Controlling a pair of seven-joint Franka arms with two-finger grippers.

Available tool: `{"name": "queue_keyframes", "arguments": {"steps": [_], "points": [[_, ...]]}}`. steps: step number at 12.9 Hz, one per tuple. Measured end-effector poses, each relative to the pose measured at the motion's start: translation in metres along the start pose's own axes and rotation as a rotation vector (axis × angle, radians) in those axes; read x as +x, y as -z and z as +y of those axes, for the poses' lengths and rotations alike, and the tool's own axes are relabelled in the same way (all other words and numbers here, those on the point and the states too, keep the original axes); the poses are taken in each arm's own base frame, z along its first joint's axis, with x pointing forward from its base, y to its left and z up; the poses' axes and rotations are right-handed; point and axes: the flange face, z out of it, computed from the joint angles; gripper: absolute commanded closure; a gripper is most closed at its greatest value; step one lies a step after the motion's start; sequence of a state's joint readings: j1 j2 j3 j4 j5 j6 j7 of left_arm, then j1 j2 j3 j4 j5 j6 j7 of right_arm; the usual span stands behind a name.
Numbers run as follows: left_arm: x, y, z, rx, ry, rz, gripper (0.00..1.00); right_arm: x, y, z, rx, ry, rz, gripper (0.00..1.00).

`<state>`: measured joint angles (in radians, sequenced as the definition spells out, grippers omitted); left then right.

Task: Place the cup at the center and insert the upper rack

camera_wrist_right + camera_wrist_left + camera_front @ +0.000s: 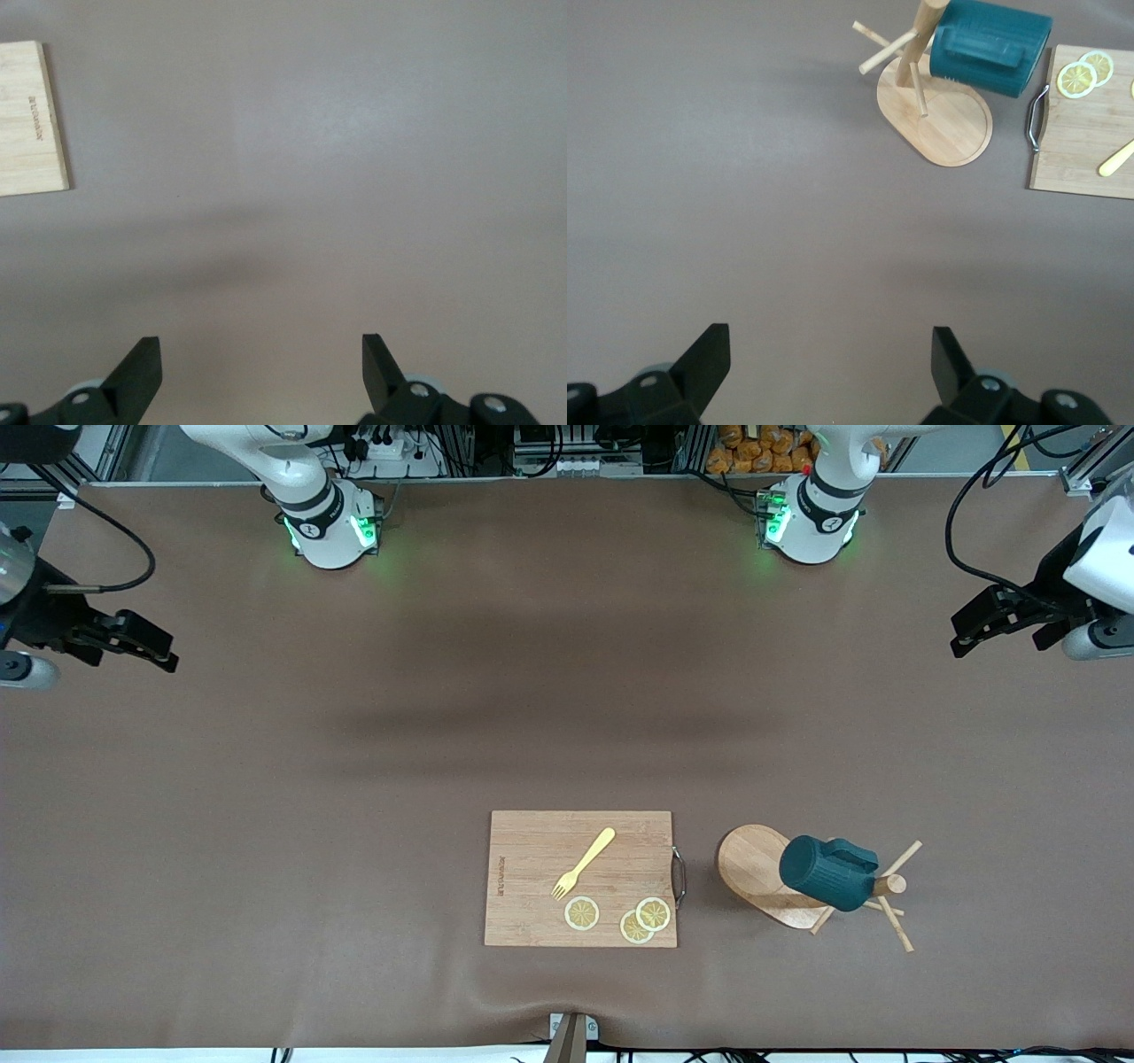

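Brown matting covers the counter (354, 779), and the cup rack (762, 877) serves as landmark: a dark green cup (828, 872) hangs on its pegs, and a cutting board (580, 879) with a fork (583, 862) and lemon slices (620, 917) lies just beside it, toward the right arm's end. Left gripper (961, 638) hovers at its own end, fingers spread; right gripper (164, 654) waits likewise, spread. Lifting the cup likely calls for sliding it along its peg, not straight up, or the rack may tip.
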<state>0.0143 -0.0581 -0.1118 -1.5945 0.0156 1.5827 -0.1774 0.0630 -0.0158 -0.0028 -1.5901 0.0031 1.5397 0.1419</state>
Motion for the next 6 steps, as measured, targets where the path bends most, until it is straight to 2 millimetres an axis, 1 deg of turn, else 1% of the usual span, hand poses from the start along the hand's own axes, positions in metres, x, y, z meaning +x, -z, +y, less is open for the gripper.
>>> {"name": "queue_keyframes", "arguments": {"steps": [3, 4, 6], "points": [[0.001, -0.001, 0.000, 0.000, 0.000, -0.002, 0.00, -0.008, 0.004, -0.026, -0.004, 0.047, -0.007, 0.00], [0.002, -0.003, 0.000, 0.000, 0.000, -0.007, 0.00, -0.011, 0.006, -0.029, -0.005, 0.053, -0.009, 0.00], [0.004, -0.009, 0.000, 0.002, -0.009, -0.022, 0.00, -0.013, 0.005, -0.027, -0.010, 0.050, -0.028, 0.00]]}}
